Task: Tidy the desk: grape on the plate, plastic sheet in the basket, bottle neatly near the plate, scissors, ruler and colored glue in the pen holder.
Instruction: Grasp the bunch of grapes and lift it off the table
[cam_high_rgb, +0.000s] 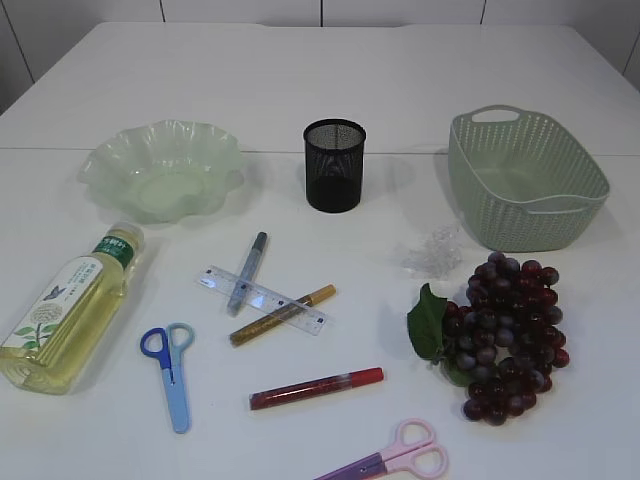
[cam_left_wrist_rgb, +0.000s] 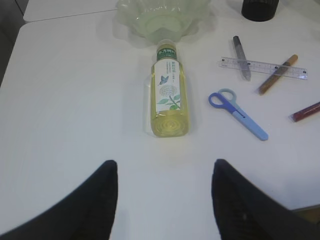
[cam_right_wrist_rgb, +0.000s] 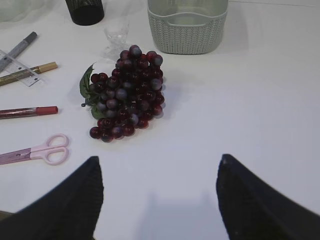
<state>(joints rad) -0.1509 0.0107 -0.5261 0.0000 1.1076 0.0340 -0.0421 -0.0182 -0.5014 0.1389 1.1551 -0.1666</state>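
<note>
Both sets of jaws stood spread and empty. Ahead of the left gripper (cam_left_wrist_rgb: 162, 200), well clear of its tips, lay the bottle (cam_left_wrist_rgb: 167, 95) on its side, cap toward the plate (cam_left_wrist_rgb: 162, 20). The grape (cam_right_wrist_rgb: 125, 92) sat ahead of the right gripper (cam_right_wrist_rgb: 160, 200), slightly left. Best bet: move forward and down, straddle the bottle's middle. Its green label's writing was too small to read.

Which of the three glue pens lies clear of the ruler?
The red glue pen, alone below; the grey and gold ones cross the ruler.
</note>
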